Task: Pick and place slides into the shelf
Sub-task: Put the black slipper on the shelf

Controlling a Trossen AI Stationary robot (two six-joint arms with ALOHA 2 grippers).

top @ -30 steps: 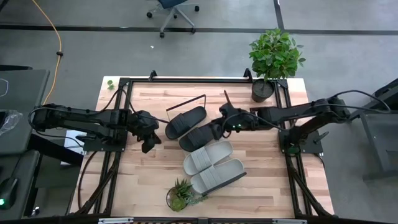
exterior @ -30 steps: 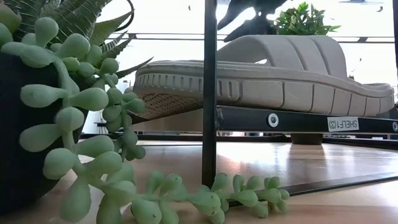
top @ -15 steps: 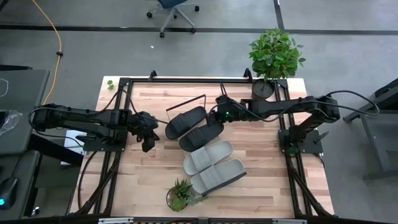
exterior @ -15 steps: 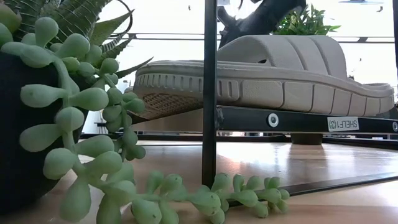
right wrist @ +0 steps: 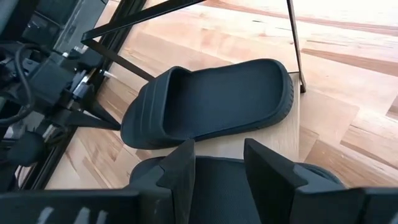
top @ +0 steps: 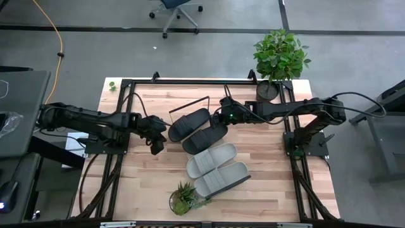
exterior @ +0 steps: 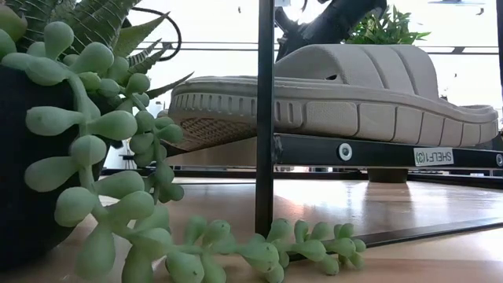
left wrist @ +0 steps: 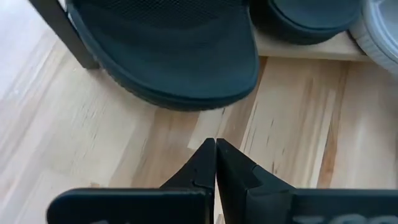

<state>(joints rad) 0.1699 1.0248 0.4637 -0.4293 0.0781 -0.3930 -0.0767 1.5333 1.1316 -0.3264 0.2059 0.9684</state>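
Two black slides lie side by side on the shelf [right wrist: 273, 142], a light-wood board with a thin black rod frame [top: 190, 103]. One black slide [top: 188, 124] lies farther off than the other [top: 205, 137]. Two light grey slides [top: 211, 159] [top: 221, 179] lie beside them toward the near edge; one fills the low view [exterior: 338, 86]. My left gripper [top: 159, 134] [left wrist: 216, 149] is shut and sits low over the table, just left of the far black slide's rounded end [left wrist: 180, 68]. My right gripper [top: 221, 117] [right wrist: 217, 165] is open and hovers over the right end of the near black slide [right wrist: 224, 183].
A tall potted plant [top: 277, 60] stands at the far right corner. A small succulent [top: 183, 197] [exterior: 78, 141] sits at the near edge, beside the grey slides. Black frame rails [top: 117, 158] run along the table's left and right sides. Bare wood lies right of the slides.
My right gripper has drawn back from the near black slide, toward the far edge and a little left, then held still. My left gripper has moved right, closer to the far black slide's end. No slide has moved.
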